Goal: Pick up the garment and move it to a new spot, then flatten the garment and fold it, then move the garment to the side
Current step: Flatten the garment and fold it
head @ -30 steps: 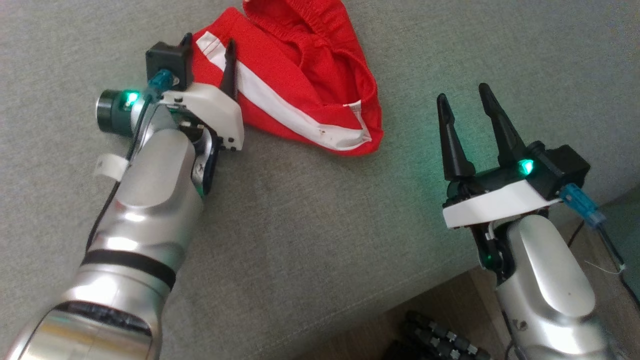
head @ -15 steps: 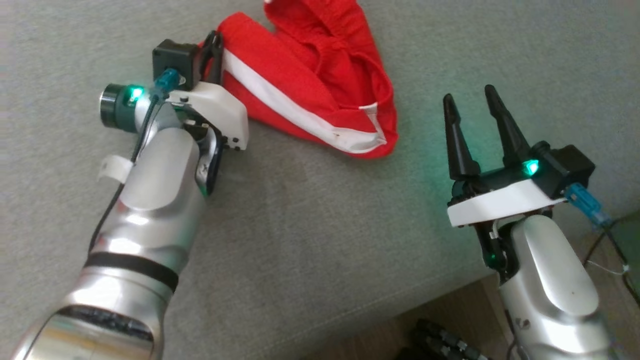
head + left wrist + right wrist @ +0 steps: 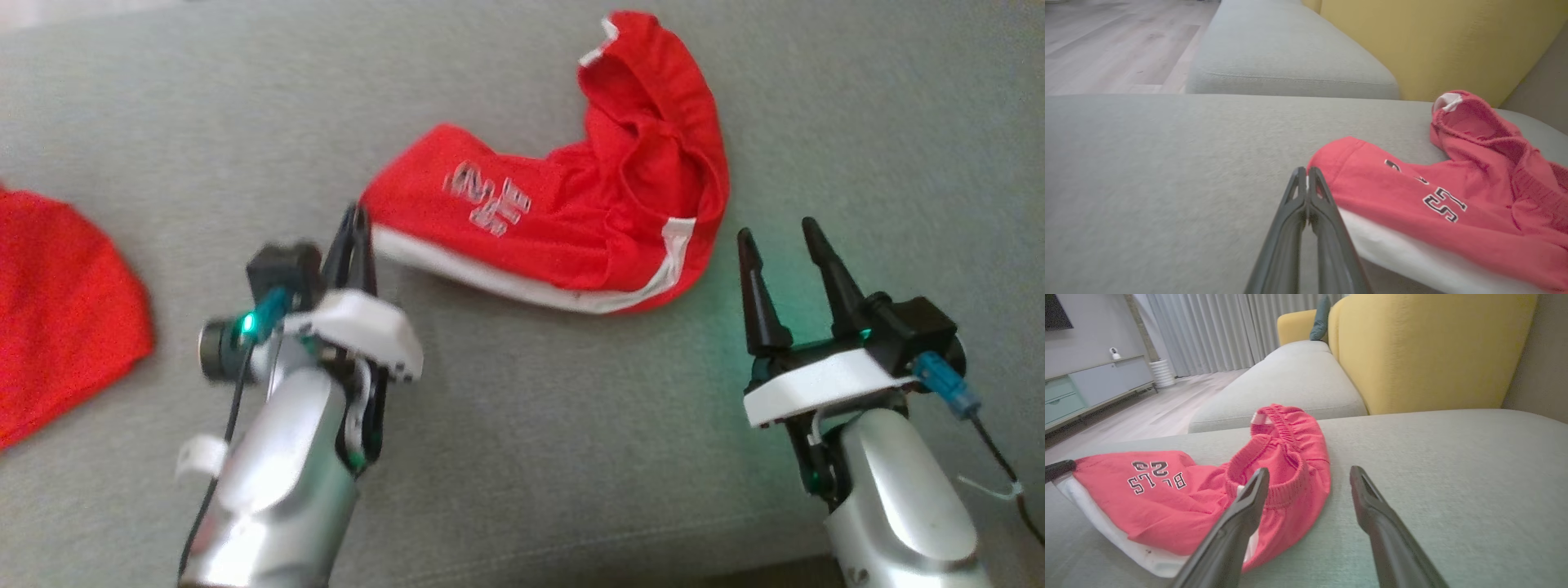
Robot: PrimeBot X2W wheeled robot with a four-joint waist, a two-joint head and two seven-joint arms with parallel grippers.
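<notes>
Red shorts (image 3: 571,237) lie across the middle of the grey sofa cushion (image 3: 522,457), long axis running left to right. The left gripper (image 3: 357,224) is pinched tight on their left hem corner. The right gripper (image 3: 775,231), fingers spread and empty, stands just beside the waistband (image 3: 1286,428) end. The right wrist view shows that waistband bunched upright; the head view adds another red cloth (image 3: 57,302) farther left.

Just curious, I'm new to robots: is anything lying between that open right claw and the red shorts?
Nothing visible. The right gripper hangs open beside the red shorts, with just bare grey sofa cushion between them.
</notes>
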